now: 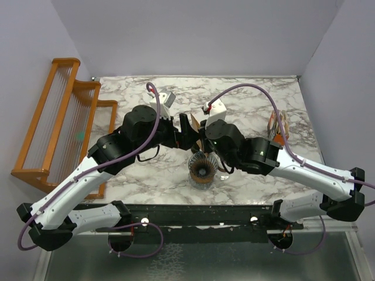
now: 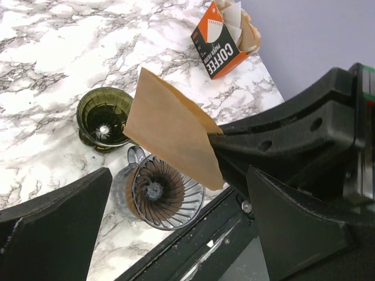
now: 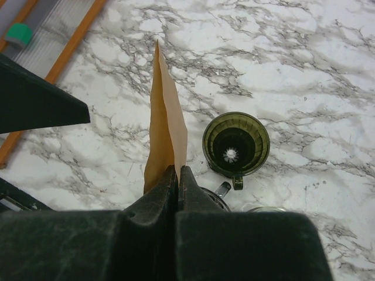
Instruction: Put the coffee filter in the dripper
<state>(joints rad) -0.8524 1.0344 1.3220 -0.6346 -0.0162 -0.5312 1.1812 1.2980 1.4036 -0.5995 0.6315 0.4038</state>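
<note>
My right gripper (image 3: 177, 170) is shut on the lower edge of a flat tan fan-shaped paper piece (image 3: 167, 117), which stands up above the table. From the left wrist the same paper (image 2: 170, 132) hangs over the clear glass cup, with the right gripper's black fingers (image 2: 234, 137) pinching its corner. The dripper (image 3: 236, 143) is dark olive green, upright and empty, just right of the paper; it also shows as the dripper (image 2: 105, 117) on the marble. My left gripper (image 2: 179, 170) is wide open, facing the paper without touching it. A white coffee filter is in view in the orange box.
A clear glass cup (image 2: 167, 190) with a brown ribbed lining stands near the table's front edge (image 1: 203, 168). An orange box (image 2: 220, 50) marked COFFEE holds white and tan papers at the right. A wooden rack (image 1: 58, 123) stands left of the table.
</note>
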